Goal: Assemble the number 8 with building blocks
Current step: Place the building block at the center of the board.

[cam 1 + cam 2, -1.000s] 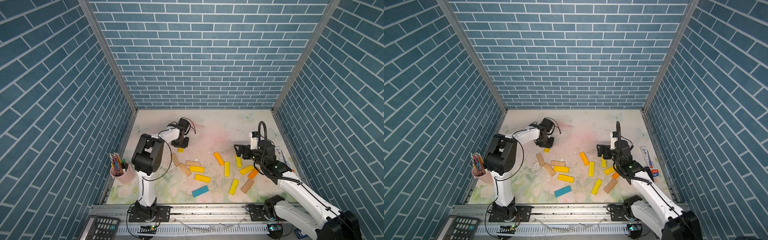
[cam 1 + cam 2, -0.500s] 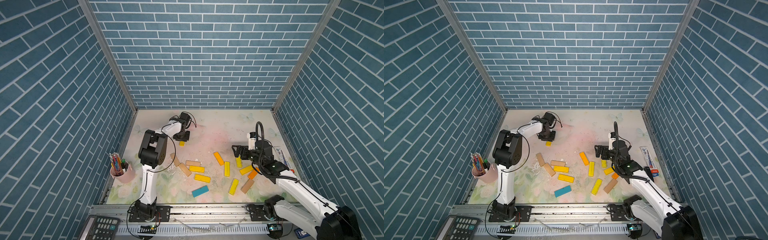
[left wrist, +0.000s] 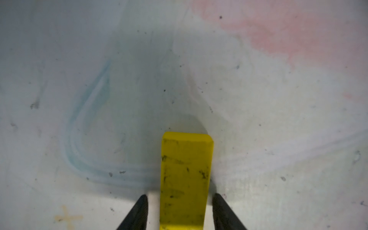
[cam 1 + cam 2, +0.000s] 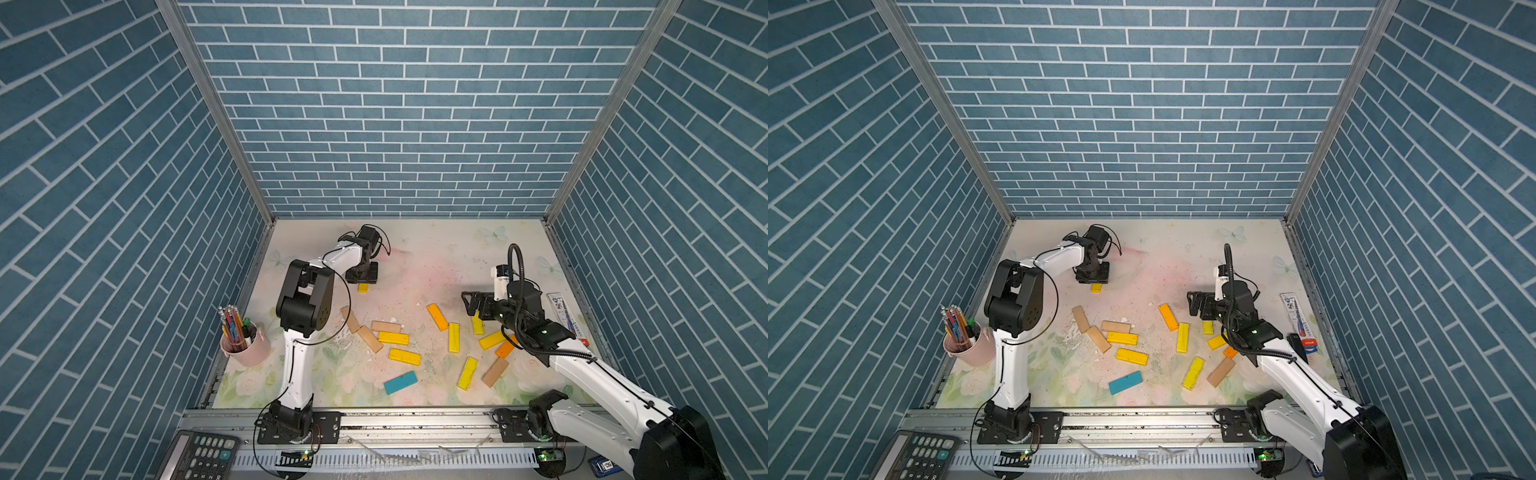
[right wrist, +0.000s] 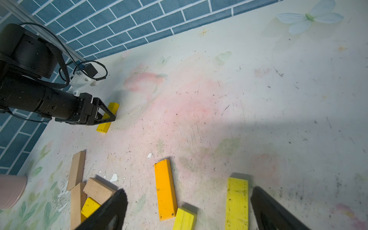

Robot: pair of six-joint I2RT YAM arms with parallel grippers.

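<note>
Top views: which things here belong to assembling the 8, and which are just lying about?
For the job: building blocks, including the lone yellow block, teal block, orange block, tan block.
Lying about: pencil cup, calculator, printed packet.

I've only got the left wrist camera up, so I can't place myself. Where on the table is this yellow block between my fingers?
Observer: That yellow block lies alone toward the back left of the table, apart from the other blocks.
Operator: Where are they?
Observer: Scattered nearer the front, forming no eight; a blue block lies by the front edge.
Operator: And my right arm?
Observer: The right gripper hangs open on the right side, beside an orange block.
</note>
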